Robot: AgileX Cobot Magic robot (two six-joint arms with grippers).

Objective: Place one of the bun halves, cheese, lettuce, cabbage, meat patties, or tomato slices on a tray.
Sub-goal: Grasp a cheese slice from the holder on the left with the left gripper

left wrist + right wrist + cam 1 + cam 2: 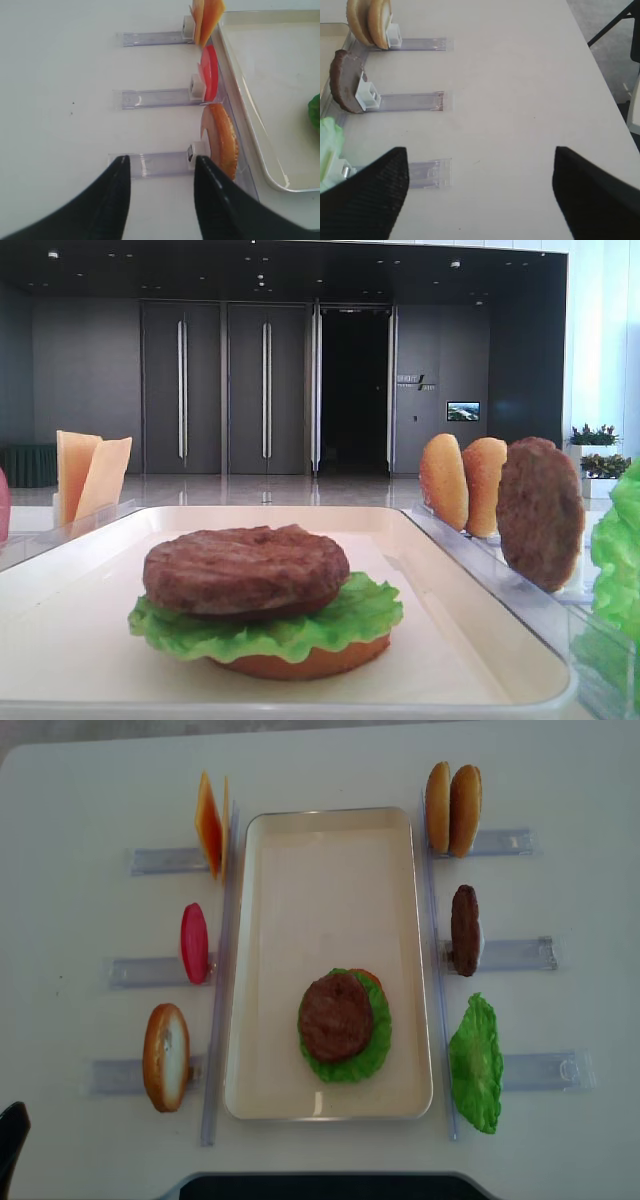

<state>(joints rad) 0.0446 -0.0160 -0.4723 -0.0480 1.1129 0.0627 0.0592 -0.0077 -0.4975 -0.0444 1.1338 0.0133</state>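
The tray [330,840] carries a stack in its near half: bun half [300,662], lettuce [372,1040], then patty [335,1015] on top. Left of the tray, cheese [208,835], tomato [194,942] and a bun [166,1056] stand in holders. The left gripper [162,172] hangs released, empty, short of that bun. The right gripper [480,165] is spread wide right of the tray, holding nothing.

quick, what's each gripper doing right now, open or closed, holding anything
Left gripper: open, holding nothing, short of the holder beside a bun half.
Right gripper: open wide, holding nothing, over bare table.
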